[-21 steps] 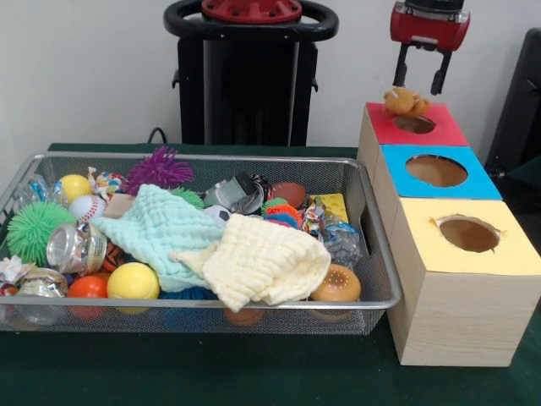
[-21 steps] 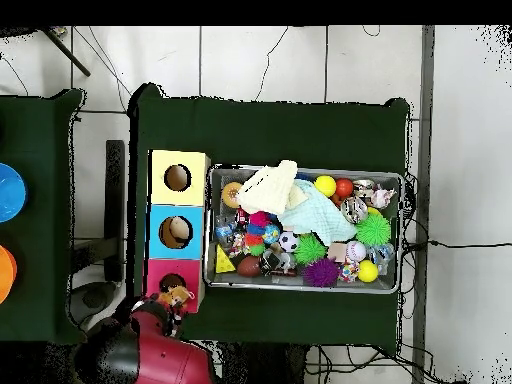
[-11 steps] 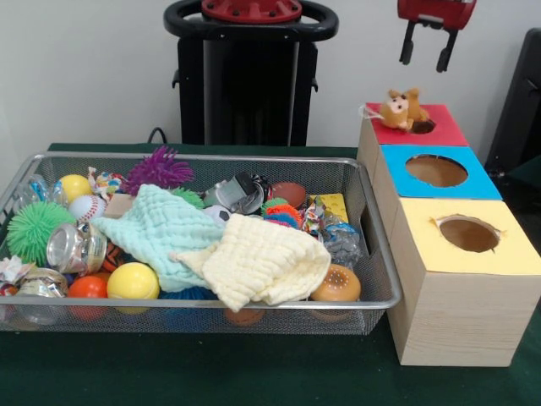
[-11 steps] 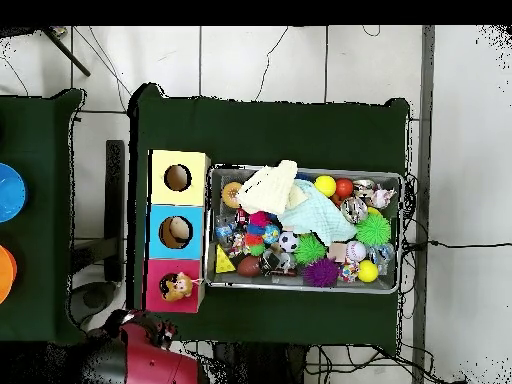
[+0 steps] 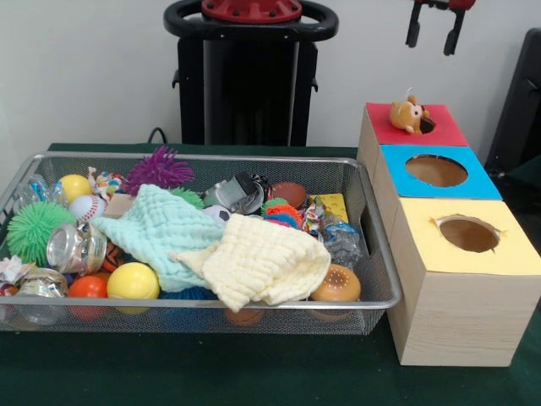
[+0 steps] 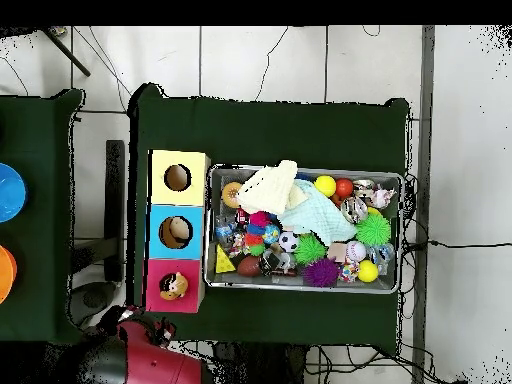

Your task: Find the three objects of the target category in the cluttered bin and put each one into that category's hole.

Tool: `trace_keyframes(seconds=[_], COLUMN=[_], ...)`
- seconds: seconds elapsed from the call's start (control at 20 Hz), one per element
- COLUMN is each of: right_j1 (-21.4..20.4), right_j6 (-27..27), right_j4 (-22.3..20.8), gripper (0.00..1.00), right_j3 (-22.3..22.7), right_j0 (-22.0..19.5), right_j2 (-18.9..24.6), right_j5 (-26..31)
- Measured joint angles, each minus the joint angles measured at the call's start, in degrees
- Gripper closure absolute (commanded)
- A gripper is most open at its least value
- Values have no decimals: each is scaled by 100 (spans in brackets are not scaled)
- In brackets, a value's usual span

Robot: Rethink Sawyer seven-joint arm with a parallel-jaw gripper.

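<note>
Gripper point(image 5: 434, 32) at frame top, fingers spread, empty. Plush toy point(image 5: 408, 114) perched on red hole point(image 5: 426, 125); should nudge it through.

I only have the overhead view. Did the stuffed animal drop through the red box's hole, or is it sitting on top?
Observer: Sitting on top. The front view shows the stuffed animal rising above the top of the red box, lodged at the hole's edge.
Operator: Is the gripper holding it?
Observer: No. The gripper hangs well above the toy, clearly apart from it.
Operator: Open or shut?
Observer: Open and empty.
</note>
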Motion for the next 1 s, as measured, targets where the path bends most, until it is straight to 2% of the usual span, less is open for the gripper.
trace_keyframes(seconds=[0.55,1.0], right_j1=[-178,-219], right_j6=[0,0], right_j4=[-52,-97], gripper=[0,0], right_j3=[-224,-224], right_j0=[-41,-607], right_j2=[-221,-236], right_j5=[168,172])
